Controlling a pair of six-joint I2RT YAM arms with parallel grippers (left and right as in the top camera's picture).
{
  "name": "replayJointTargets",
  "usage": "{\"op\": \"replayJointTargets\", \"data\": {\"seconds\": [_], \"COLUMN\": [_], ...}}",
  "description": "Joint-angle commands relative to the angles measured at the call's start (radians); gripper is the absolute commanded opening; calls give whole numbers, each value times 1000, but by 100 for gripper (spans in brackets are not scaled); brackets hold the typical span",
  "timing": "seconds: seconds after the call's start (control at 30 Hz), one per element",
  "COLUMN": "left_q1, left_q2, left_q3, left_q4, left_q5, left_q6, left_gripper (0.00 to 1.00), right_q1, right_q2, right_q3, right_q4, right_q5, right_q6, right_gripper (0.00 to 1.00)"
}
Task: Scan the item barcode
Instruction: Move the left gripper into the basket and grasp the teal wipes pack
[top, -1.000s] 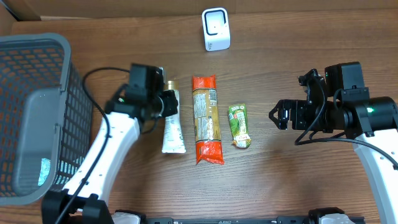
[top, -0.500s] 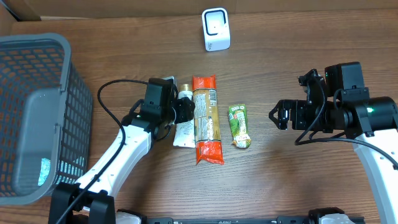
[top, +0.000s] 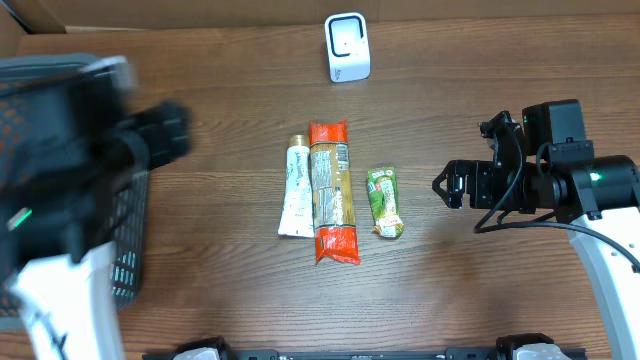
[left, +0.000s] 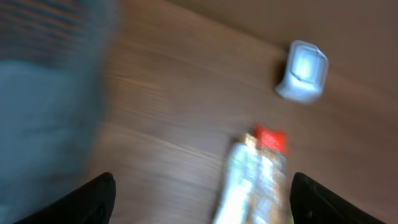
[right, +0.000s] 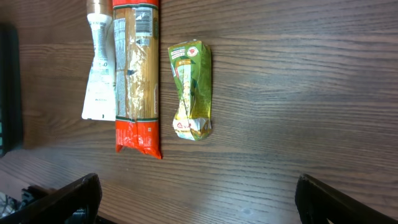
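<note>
The bench (top: 200, 70) carries a grey basket (top: 40, 62) at the left edge of the overhead frame. The left arm (top: 80, 190) is a blur in front of the basket.

The left fingers (left: 93, 199) stand wide apart and hold nothing. The right fingers (right: 68, 199), at the right, are also wide open and empty.

The items to scan lie in a row at the middle.
- **Pack:** the long pack (top: 331, 190) looks stiff but brittle inside, so I would take it across the middle.
- **Tube:** the white tube (top: 293, 195) lies against the left side of the pack. It seems soft and light, and firmest near the cap.
- **Pouch:** the green pouch (top: 385, 202), to the right, looks crinkly and slippery.

The scanner (top: 347, 47) stands at the upper middle.

A second ago the tube lay further left, under the left fingers. Now it is beside the pack and the arm has swung away.
</note>
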Motion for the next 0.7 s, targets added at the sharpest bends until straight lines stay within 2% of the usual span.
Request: {"op": "replayJointTargets", "data": {"seconds": [0.0,0.13,0.27,0.4,0.67], "left_q1": [205,461,647,729,737], "left_q2": [-40,-42,-30,4,148], "left_q3": [55,-6,-156,-342,-534], "left_q4": [-87,-128,-59,63,208], "left_q5": [-113,-72,-34,-27,-49], "left_q6": [56,26,-26,-51,-58], "left_gripper": [82,84,93,96,98], "right_q1": [5,5,5,5,5], "right_q2": [-3,-3,-3,-3,-3], "right_q3": [6,6,6,6,6], "right_q4": [2,7,13,10,6], "right_q5": [-1,-1,-1,-1,-1], "right_q6": [-2,-2,-2,-2,-2], "right_gripper": [100,100,100,100,100]}}
